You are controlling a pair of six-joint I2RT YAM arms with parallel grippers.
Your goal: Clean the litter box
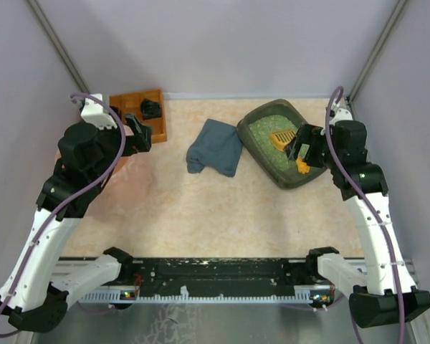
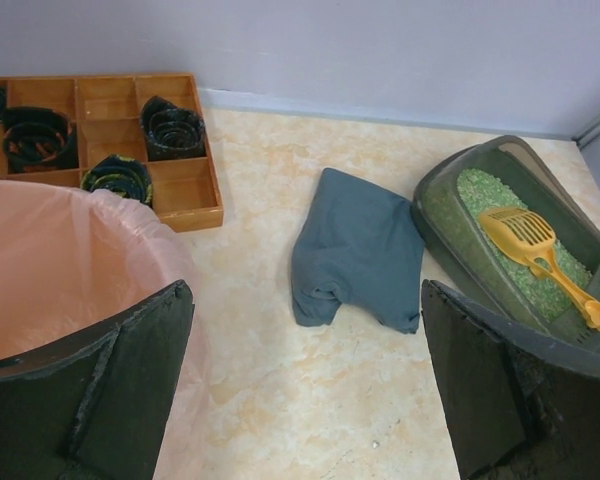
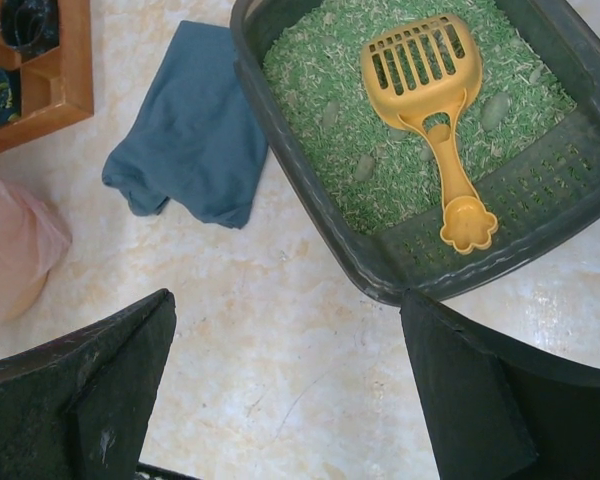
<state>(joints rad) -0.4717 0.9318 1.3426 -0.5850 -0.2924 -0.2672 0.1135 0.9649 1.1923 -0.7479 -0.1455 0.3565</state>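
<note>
The litter box [image 1: 254, 152] [image 2: 440, 230] [image 3: 302, 175] is a dark grey-green tray of green granules at the table's back right. A yellow slotted scoop [image 1: 279, 137] [image 2: 525, 235] [image 3: 420, 70] lies on the granules, its paw-shaped handle end resting on the box's grated ledge. A few grey-green lumps [image 3: 495, 110] sit in the litter. My right gripper [image 1: 299, 149] [image 3: 285, 295] hovers open over the box's near corner, holding nothing. My left gripper [image 1: 137, 132] [image 2: 305, 288] is open and empty at the far left, above a pink-lined bucket.
A folded blue cloth [image 1: 216, 147] [image 2: 360, 245] [image 3: 190, 130] lies just left of the litter box. An orange-brown compartment tray [image 1: 158, 122] [image 2: 195, 215] [image 3: 60, 100] with dark rolls stands back left. The pink bucket [image 2: 70, 260] [image 3: 10, 250] is under the left arm.
</note>
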